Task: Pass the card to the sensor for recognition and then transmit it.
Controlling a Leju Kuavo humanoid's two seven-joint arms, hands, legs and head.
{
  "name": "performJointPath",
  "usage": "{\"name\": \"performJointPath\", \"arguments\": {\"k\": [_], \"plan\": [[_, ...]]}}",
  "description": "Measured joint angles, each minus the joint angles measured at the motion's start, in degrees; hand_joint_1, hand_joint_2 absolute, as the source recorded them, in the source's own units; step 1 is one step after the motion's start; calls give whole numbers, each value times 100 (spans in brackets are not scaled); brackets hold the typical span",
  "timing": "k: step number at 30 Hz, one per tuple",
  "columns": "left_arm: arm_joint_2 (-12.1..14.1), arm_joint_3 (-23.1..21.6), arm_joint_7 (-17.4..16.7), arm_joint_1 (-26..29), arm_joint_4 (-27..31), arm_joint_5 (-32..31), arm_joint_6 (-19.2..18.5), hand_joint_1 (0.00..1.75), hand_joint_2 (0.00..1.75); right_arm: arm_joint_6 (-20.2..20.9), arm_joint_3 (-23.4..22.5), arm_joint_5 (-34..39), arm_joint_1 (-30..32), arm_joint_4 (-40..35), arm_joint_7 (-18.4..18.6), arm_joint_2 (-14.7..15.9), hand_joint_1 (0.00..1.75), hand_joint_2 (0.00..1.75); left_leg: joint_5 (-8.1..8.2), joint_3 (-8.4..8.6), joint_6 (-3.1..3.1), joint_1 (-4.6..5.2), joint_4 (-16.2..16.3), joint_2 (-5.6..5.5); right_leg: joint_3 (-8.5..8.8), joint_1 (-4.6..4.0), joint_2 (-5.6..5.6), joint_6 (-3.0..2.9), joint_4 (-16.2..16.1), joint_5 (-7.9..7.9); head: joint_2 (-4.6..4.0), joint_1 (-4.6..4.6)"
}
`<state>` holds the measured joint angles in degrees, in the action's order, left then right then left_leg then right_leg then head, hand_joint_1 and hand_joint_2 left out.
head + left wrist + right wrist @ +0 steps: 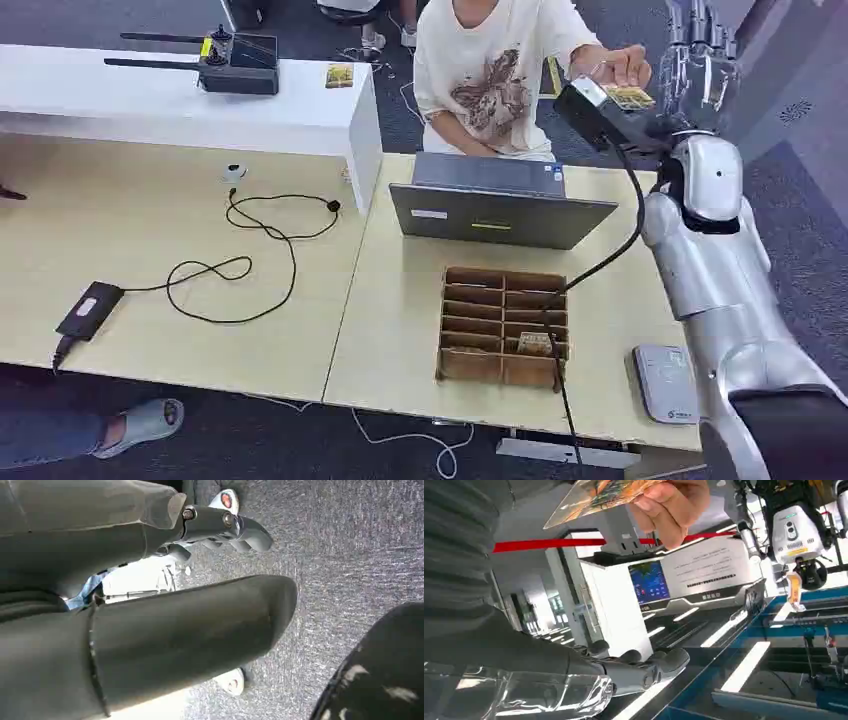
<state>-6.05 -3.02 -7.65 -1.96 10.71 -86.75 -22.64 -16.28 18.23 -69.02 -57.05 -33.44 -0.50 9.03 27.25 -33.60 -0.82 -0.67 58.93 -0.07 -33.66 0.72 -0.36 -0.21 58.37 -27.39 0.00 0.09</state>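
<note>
The card looks thin, light, stiff and slippery, pinched by its edge in a person's hand while the right hand is spread apart and the left hand is open too, holding nothing.

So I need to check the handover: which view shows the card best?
The right wrist view: the card is close and large, pinched by a person's hand. The head view shows it small, by the robot's raised right hand. The left wrist view faces the floor.
</note>
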Motion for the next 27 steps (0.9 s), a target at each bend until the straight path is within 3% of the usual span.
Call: {"name": "performJointPath", "arguments": {"k": [7, 8, 9, 10, 11, 27], "plan": [[-4, -2, -7, 0, 0, 2, -2, 0, 0, -2, 28, 0, -104, 203, 28, -66, 0, 175, 0, 0, 0, 0, 0, 0, -1, 0, 0, 0, 0, 0, 0, 0], [-4, 0, -6, 0, 0, 2, -2, 0, 0, -2, 31, 0, -110, 218, 28, -68, 23, 175, 0, 0, 0, 0, 0, 0, -1, 0, 0, 0, 0, 0, 0, 0], [-4, 0, -7, 0, 0, 2, -4, 0, 0, -2, 33, 0, -117, 238, 28, -74, 117, 175, 0, 0, 0, 0, 0, 0, -1, 0, 0, 0, 0, 0, 0, 0], [-4, 0, -7, 0, 0, 2, -4, 0, 0, -2, 33, 2, -121, 251, 28, -76, 166, 175, 0, 0, 0, 0, 0, 0, 0, 0, 0, 0, 0, 0, 0, 0], [-4, 0, -7, 0, 0, 2, -4, 0, 0, -2, 35, 2, -127, 271, 28, -79, 175, 175, 0, 0, 0, 0, 0, 0, 0, 0, 0, 0, 0, 0, 0, 0], [-7, 0, -11, -1, 0, 13, 4, 0, 0, -15, 39, 129, -430, 577, -109, -221, 175, 175, 0, 0, 0, 0, 0, 0, -1, 0, 0, 0, 0, 0, 2, 0]]}}
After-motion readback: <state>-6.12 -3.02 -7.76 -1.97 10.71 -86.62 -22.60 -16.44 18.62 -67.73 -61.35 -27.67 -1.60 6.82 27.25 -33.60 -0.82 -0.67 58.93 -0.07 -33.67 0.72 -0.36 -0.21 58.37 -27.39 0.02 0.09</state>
